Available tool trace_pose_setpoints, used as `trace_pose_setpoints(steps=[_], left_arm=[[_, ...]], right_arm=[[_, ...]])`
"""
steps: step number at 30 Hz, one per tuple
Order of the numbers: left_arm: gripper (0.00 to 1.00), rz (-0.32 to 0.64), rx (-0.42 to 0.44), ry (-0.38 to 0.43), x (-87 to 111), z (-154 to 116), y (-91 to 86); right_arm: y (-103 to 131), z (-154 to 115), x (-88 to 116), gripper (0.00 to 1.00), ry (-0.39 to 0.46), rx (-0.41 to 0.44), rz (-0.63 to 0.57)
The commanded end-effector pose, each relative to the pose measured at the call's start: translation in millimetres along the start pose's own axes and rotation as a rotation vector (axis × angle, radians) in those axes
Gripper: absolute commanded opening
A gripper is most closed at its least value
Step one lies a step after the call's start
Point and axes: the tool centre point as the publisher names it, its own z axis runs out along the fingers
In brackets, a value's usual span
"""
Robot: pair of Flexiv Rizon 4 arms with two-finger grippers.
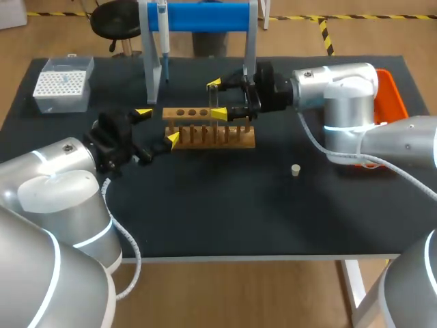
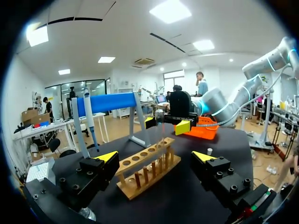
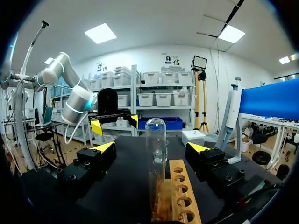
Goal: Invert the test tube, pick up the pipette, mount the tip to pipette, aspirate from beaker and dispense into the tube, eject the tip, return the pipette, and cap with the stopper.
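- You have a dark, matte tabletop (image 1: 225, 212) in front of you, running wide from left to right.
- A wooden test tube rack (image 1: 208, 134) stands near the middle, its long side running left to right. Round holes show in its top board.
- Behind the rack stands a pipette stand (image 1: 151, 61), with grey uprights resting on the tabletop and a blue bar across the top.
- At your far left corner sits a tip box (image 1: 63, 85), white with a clear lid, well apart from the rack.
- An orange tray (image 1: 390, 92) lies at the far right edge.
- A small pale stopper (image 1: 295, 170) stands alone on the bare surface, to the right of the rack and nearer you.
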Motion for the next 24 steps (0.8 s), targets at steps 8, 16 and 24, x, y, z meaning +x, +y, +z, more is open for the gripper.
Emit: trace_pose_setpoints(steps=[8, 16, 24], left_arm=[[1.00, 0.001, 0.007, -0.003, 0.8, -0.6, 1.6], [1.00, 0.001, 0.007, -0.003, 0.8, -0.6, 1.6], [1.00, 0.001, 0.007, -0.003, 0.8, -0.6, 1.6]], right_arm=[[-2.6, 7.6, -5.2, 1.00, 0.000, -0.008, 0.014], [-3.7, 10.0, -7.0, 0.49, 0.005, -0.010, 0.014], [-4.0, 10.4, -7.8, 0.44, 0.008, -0.008, 0.009]])
